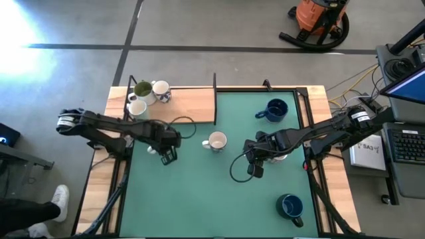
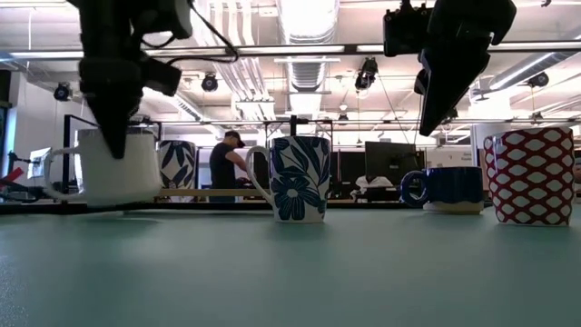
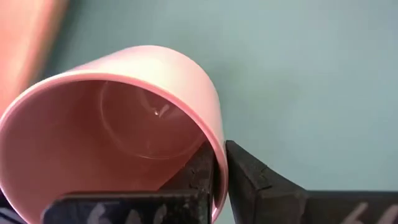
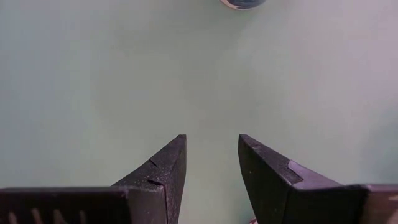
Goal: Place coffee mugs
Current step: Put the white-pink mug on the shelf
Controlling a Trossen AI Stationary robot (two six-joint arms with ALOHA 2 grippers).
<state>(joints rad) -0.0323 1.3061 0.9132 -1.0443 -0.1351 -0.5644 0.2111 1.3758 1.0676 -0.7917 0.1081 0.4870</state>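
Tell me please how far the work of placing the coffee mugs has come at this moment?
Not done yet: three mugs stand together on the wooden board. In hand: the left gripper is shut on the rim of a pink-lined mug above the green mat. Left: the floral mug and two navy mugs stand on the mat. The right gripper hangs open, holding nothing.

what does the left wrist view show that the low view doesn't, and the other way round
Only the left wrist view shows the left gripper with its jaws shut on the rim of the pale pink-tinted ceramic mug, one finger inside, one outside, and the mug's bare interior. Only the low view shows the white mug with blue flowers, the dark navy blue mug, the red-and-white lattice mug, and a person in the room behind. Both show that gripped mug above the green table mat.
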